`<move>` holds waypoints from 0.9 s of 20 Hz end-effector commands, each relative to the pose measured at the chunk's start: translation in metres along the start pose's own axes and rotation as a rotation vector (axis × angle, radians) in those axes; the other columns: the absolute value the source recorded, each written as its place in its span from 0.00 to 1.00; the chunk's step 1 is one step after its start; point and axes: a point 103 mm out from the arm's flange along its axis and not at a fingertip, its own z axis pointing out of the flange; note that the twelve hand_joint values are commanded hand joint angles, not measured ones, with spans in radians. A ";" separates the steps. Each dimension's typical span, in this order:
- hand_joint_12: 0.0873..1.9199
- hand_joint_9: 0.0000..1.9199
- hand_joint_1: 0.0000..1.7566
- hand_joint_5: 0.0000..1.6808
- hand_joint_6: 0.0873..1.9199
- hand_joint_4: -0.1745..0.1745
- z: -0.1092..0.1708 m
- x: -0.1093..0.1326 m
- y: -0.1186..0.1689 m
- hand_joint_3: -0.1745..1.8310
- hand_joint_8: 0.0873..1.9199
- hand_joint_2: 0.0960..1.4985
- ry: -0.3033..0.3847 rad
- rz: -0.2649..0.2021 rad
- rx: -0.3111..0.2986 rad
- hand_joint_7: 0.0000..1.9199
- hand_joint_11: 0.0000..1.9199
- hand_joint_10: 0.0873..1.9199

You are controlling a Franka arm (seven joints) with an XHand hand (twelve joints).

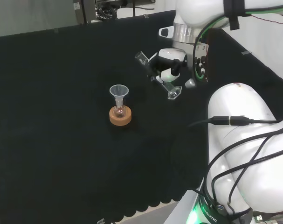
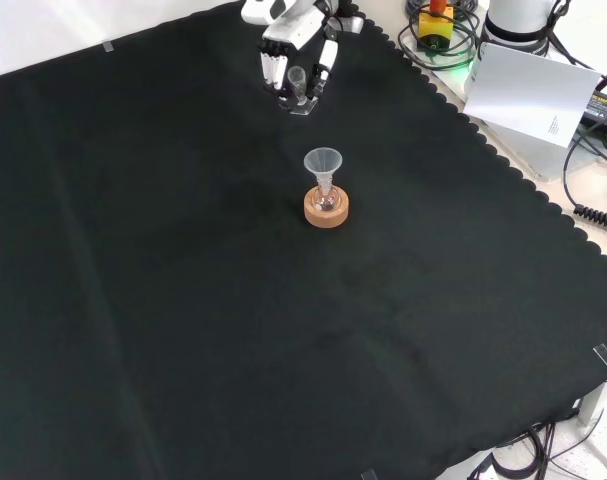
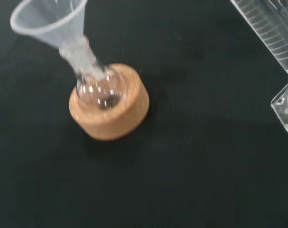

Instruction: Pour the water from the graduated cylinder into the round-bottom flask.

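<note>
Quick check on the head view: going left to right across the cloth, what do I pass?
Flask with funnel on the cork ring → tilted cylinder held in the robot hand → the arm's white links.

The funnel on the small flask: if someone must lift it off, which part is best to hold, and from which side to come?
Hold the funnel by the rim of its wide cone, coming straight from above. Its narrow stem sits inside the neck of the flask, so only the cone is free. It stands upright in the cork ring, so a straight upward lift should not tip the flask.
</note>
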 end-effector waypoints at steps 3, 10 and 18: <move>0.43 0.69 0.64 0.52 0.59 0.07 0.003 0.010 -0.002 0.09 0.23 0.77 -0.113 -0.011 0.146 0.57 0.58 0.03; 0.42 0.69 0.68 0.52 0.57 0.02 0.008 0.013 0.004 0.09 0.44 0.76 -0.175 -0.008 0.311 0.51 0.59 0.03; 0.42 0.71 0.71 0.53 0.56 0.00 0.002 0.018 0.008 0.09 0.56 0.75 -0.261 0.035 0.426 0.49 0.60 0.02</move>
